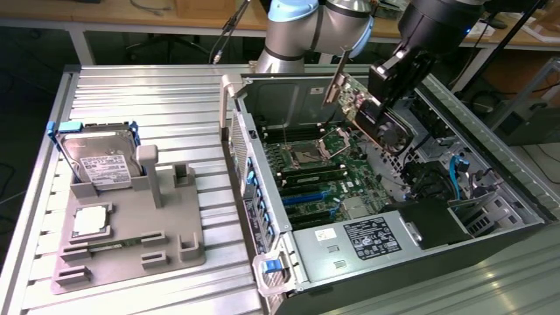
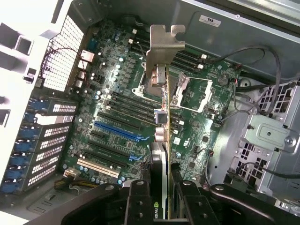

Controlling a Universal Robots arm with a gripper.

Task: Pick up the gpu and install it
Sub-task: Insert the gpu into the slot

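Note:
My gripper (image 1: 395, 77) is shut on the gpu (image 1: 378, 117) and holds it in the air over the open computer case (image 1: 262, 197). The card is tilted, its silver bracket (image 1: 336, 80) pointing upward. In the wrist view the gpu (image 2: 161, 136) is edge-on between my black fingers (image 2: 138, 204), with the bracket (image 2: 164, 44) at the far end. Below it lies the green motherboard (image 2: 117, 93) with a blue slot (image 2: 117, 131) and a white slot (image 2: 98, 169). The card hangs above the board, clear of the slots.
A grey fixture (image 1: 131, 259) on the ribbed metal table (image 1: 149, 98) holds a hard drive with a blue frame (image 1: 98, 157) and a small silver chip (image 1: 90, 222). Cables and a drive cage (image 2: 269, 140) crowd one side of the case. The power supply (image 1: 368, 239) sits at its near end.

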